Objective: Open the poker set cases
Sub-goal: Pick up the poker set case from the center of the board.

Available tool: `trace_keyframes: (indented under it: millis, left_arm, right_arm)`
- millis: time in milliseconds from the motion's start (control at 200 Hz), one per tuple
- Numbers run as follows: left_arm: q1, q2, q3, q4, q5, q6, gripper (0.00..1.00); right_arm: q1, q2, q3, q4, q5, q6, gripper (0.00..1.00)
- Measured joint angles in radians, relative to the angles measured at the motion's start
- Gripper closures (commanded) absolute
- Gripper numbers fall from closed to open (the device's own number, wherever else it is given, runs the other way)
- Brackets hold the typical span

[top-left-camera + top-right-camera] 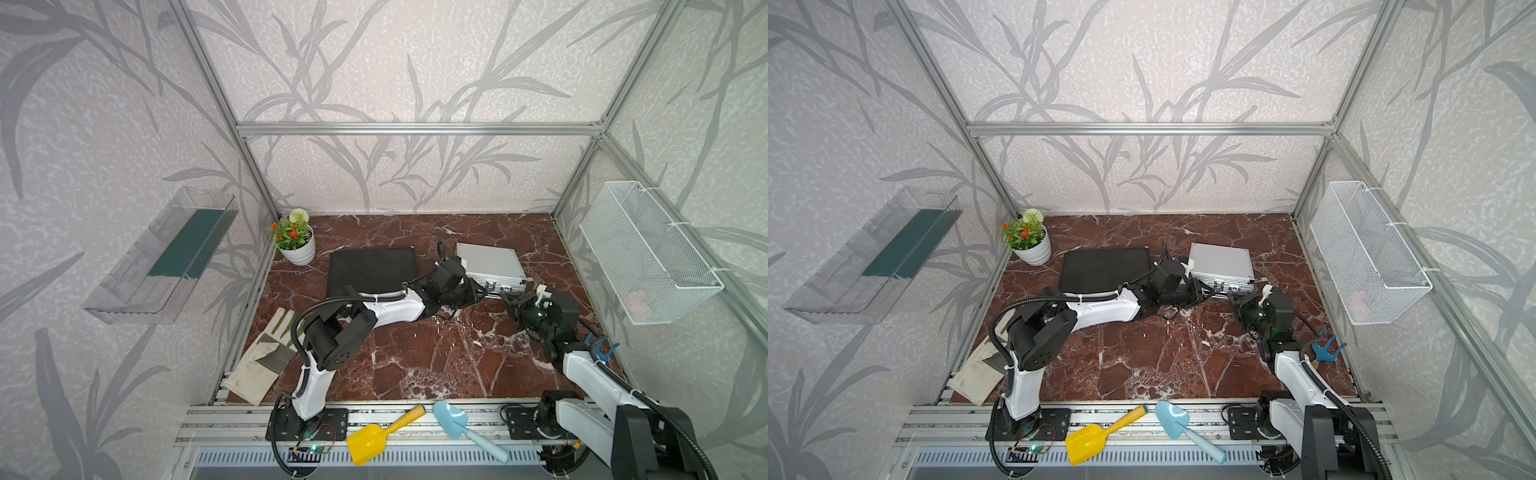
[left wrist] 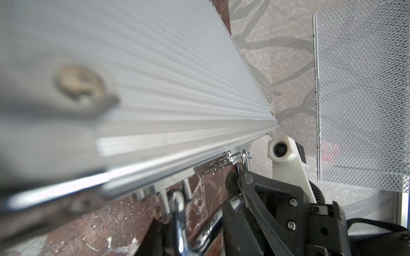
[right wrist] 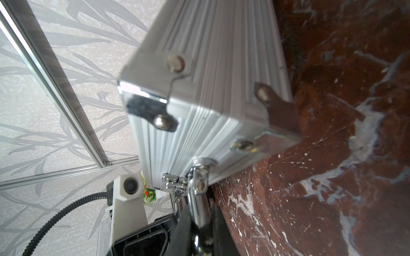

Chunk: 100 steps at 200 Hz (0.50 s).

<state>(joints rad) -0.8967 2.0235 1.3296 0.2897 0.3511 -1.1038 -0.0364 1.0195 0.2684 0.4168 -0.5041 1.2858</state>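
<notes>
silver case (image 1: 488, 264): lies flat, touching both grippers at its front edge. Its long axis runs across, from left gripper to right gripper. Lid looks down, so I judge it not yet open.
black case (image 1: 372, 272): out on the left gripper's far side, well apart from both grippers, lid down.
left gripper (image 1: 478, 292): at the silver case's front rim. Its blurred fingers seem to straddle the handle, but I can't tell if they pinch it or stand free.
right gripper (image 1: 508, 298): clamped on the chrome handle (image 3: 198, 190), with the case straight ahead of it.
key relation: the latch (image 3: 172, 180) sits just beside the right gripper, between the two grippers. With right busy, I'd work the latch with left.
views: the right wrist view shows the handle in the jaws and the lid seam, which both top views hide under the arms. The left wrist view shows the rim and the latch side.
</notes>
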Motion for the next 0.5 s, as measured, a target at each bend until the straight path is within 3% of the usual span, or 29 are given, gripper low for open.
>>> trace_keyframes:
  millis: [500]
  left_arm:
    - [0.02,0.045,-0.02,0.167,0.004,-0.154,0.83]
  right_arm:
    - [0.011,0.022,0.0,0.048,0.026,0.003,0.91]
